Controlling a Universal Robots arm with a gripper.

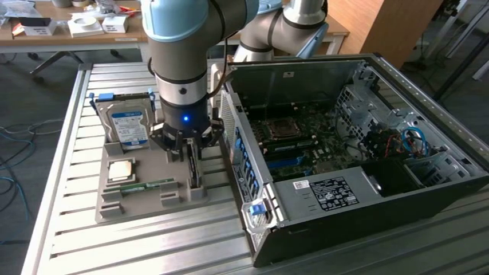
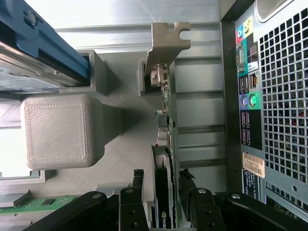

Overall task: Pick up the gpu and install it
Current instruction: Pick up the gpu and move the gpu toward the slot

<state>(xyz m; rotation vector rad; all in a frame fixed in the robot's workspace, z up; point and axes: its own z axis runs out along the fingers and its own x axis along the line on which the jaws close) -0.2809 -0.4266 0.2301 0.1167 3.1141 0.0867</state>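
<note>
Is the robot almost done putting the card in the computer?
Not yet. Nothing looks finished: the gpu stands on edge in its slot in the gray holder, outside the open computer case. In hand: the gripper is down over the card. Lifting it and fitting it into the case are not yet done.

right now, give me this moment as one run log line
end effector: open, straddling gpu | gpu: on edge in grey holder | installed: no
</note>
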